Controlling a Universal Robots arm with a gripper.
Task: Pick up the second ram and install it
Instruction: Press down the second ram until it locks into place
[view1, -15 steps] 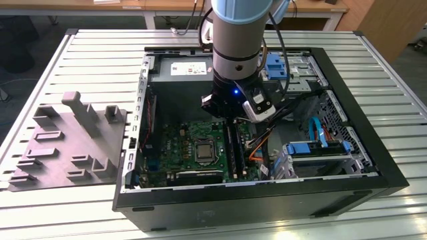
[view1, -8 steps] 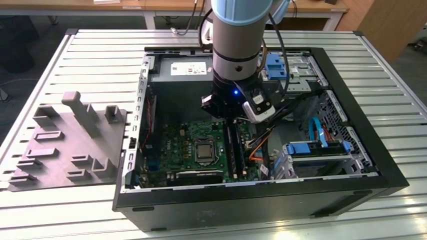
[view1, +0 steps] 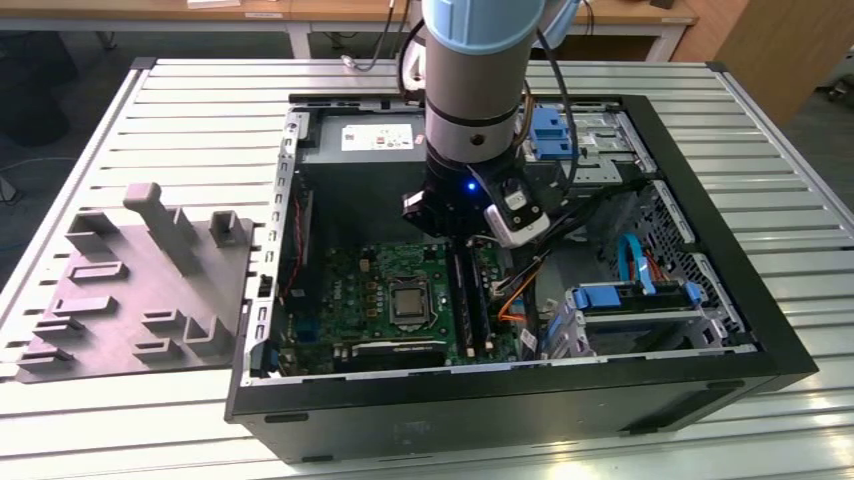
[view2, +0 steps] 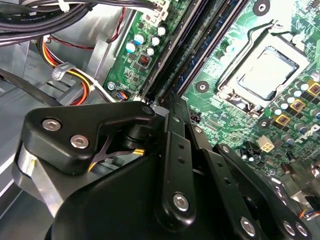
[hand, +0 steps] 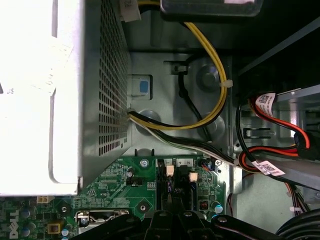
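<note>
My gripper (view1: 461, 238) is down inside the open computer case, over the end of the long black memory slots (view1: 463, 298) nearest the power supply. Its fingers (view2: 175, 145) lie close together, shut, with their tips at the end of the slot rails (view2: 171, 100). A dark blue-green strip, the second ram (view2: 202, 52), lies between the black rails and runs away from the fingertips. I cannot tell whether the tips touch it. In the first wrist view, the white slot latches (hand: 170, 170) sit just ahead of the gripper (hand: 172, 217).
The processor socket (view1: 404, 297) is beside the slots on the green motherboard (view2: 280, 30). A grey moulded tray (view1: 134, 290) lies on the slatted table at the exterior view's left. Cable bundles (hand: 210, 75), the power supply (view1: 360, 140) and drive bays (view1: 641, 295) crowd the case.
</note>
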